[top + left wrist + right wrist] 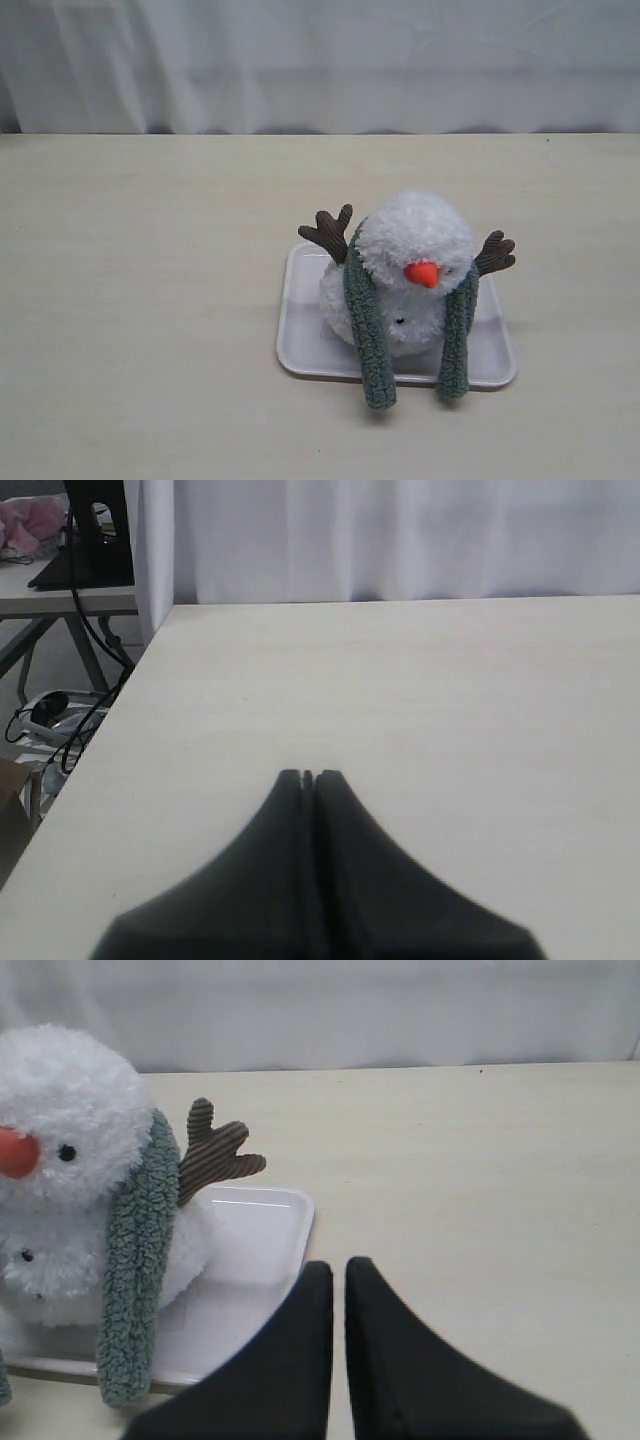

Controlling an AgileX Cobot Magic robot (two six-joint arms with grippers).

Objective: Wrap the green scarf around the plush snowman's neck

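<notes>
A: What is seen from outside?
B: The plush snowman (410,262) is seated on a white tray (300,340), the green scarf (367,335) draped apparently behind its neck, both ends hung in front.
A: And at the wrists?
B: The left gripper (308,777) is held closed and empty over the table (450,680). The right gripper (338,1268) is likewise closed and empty, pointed just beside the tray.

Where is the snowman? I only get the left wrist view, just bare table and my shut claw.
Observer: In the exterior view the plush snowman sits on a white tray, slightly right of the middle.
Operator: Scarf on it?
Observer: The green scarf hangs down both sides of its head, ends reaching the tray's front edge.
Operator: Right claw?
Observer: The right claw is shut, holding nothing.
</notes>
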